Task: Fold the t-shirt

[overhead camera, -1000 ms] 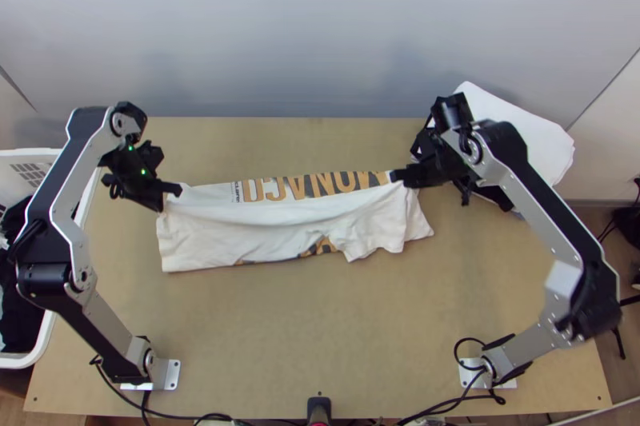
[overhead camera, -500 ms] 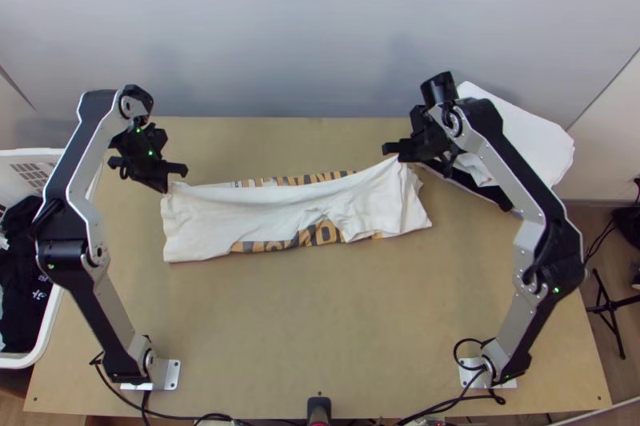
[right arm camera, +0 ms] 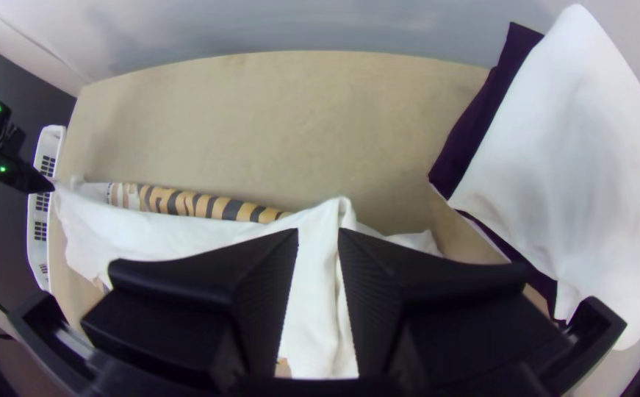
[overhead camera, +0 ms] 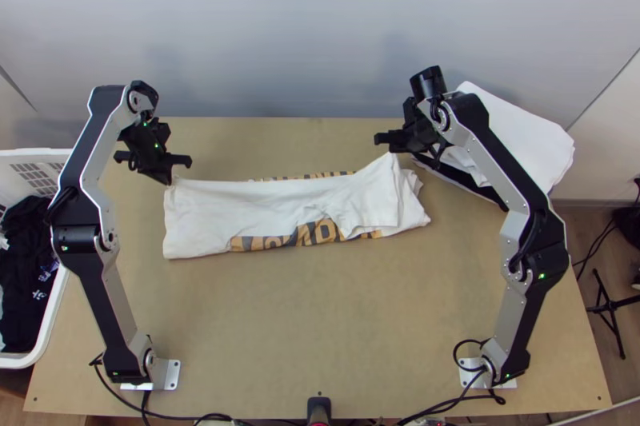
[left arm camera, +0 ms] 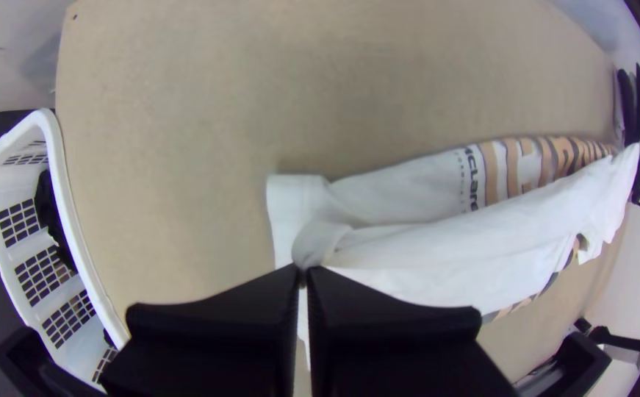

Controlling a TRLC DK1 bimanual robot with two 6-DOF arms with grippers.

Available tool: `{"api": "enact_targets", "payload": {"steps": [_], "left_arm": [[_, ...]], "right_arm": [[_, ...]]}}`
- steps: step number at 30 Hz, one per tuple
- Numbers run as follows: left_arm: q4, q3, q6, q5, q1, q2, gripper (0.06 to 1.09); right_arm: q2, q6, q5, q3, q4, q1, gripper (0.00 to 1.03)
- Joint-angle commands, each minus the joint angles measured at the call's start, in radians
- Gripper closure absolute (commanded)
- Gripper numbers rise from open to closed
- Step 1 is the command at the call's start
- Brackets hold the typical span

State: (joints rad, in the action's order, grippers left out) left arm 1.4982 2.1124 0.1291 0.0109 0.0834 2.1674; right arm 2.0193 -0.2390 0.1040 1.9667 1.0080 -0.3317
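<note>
My left gripper (overhead camera: 169, 181) holds the far left corner of the white t-shirt (overhead camera: 280, 201). In the left wrist view the left gripper (left arm camera: 303, 273) is shut on a bunched bit of the t-shirt (left arm camera: 437, 254). At the shirt's raised far right corner is my right gripper (overhead camera: 391, 148). The right wrist view shows the right gripper (right arm camera: 318, 232) open by a narrow gap, a peak of the t-shirt (right arm camera: 158, 229) standing at its tips. The shirt lies as a long folded strip, with orange-and-black print along its far and near edges.
White cloth (overhead camera: 524, 134) with a dark piece beneath it is piled at the table's far right corner. A white basket (overhead camera: 50, 328) with dark clothes stands at the left. Bare tabletop (overhead camera: 320, 322) lies between the shirt and the near edge.
My right gripper has moved left and toward the far edge, my left slightly right and away. The shirt's upper layer shifted with them: less far print, more near print shows. The right fingers' opening was not visible earlier.
</note>
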Motion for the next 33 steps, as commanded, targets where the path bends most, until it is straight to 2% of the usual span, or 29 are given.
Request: {"api": "enact_targets", "payload": {"steps": [1,2,3,4,5,6,7,8,12,14,17,20,21,22,26,29,31,33], "left_arm": [[-0.09,0.077,-0.036,-0.012,0.022,0.031,0.88],[-0.092,0.084,-0.039,-0.017,0.026,0.025,0.68],[-0.092,0.084,-0.04,-0.019,0.027,0.016,0.46],[-0.089,0.084,-0.042,-0.019,0.03,0.006,0.4],[-0.084,0.081,-0.042,-0.043,0.036,-0.001,0.39],[-0.084,0.078,-0.045,-0.074,0.049,-0.011,0.32],[-0.084,0.078,-0.057,-0.1,0.062,-0.014,0.18],[-0.084,0.078,-0.069,-0.112,0.076,-0.015,0.1],[-0.095,0.078,-0.117,-0.157,0.151,-0.015,0.1],[-0.055,0.057,-0.112,-0.243,0.191,-0.032,0.11],[-0.089,-0.077,-0.086,-0.368,0.248,-0.107,0.11],[-0.145,-0.249,-0.032,-0.681,0.335,-0.181,0.11],[-0.153,-0.304,-0.002,-0.795,0.366,-0.201,0.11],[-0.174,-0.359,0.014,-0.87,0.388,-0.215,0.11],[-0.3,-0.535,0.017,-0.871,0.417,-0.224,0.11],[-0.397,-0.637,0.029,-0.856,0.437,-0.23,0.11],[-0.431,-0.683,0.05,-0.836,0.444,-0.233,0.11],[-0.466,-0.726,0.078,-0.825,0.449,-0.235,0.11]], "right_arm": [[-0.008,-0.065,-0.056,0.004,-0.029,-0.006,0.38],[-0.021,-0.08,-0.063,0.001,-0.029,-0.01,0.13],[-0.041,-0.098,-0.064,-0.002,-0.029,-0.015,0.03],[-0.064,-0.117,-0.064,-0.002,-0.034,-0.018,0.03],[-0.097,-0.145,-0.064,-0.008,-0.039,-0.021,0.03],[-0.134,-0.161,-0.064,-0.017,-0.045,-0.027,0.03],[-0.171,-0.172,-0.064,-0.029,-0.045,-0.035,0.03],[-0.211,-0.18,-0.064,-0.04,-0.045,-0.038,0.03],[-0.361,-0.22,-0.064,-0.08,-0.045,-0.047,0.03],[-0.429,-0.244,-0.058,-0.115,-0.043,-0.047,0.03],[-0.522,-0.261,-0.055,-0.21,-0.037,-0.036,0.03],[-0.597,-0.293,-0.026,-0.315,-0.031,-0.018,0.03],[-0.616,-0.307,0.013,-0.339,-0.031,0.0,0.03],[-0.631,-0.327,0.074,-0.361,-0.029,0.022,0.03],[-0.631,-0.422,0.399,-0.385,-0.005,0.135,0.04],[-0.596,-0.462,0.614,-0.373,0.014,0.23,0.04],[-0.577,-0.473,0.677,-0.359,0.026,0.27,0.04],[-0.564,-0.473,0.697,-0.348,0.044,0.289,0.04]]}}
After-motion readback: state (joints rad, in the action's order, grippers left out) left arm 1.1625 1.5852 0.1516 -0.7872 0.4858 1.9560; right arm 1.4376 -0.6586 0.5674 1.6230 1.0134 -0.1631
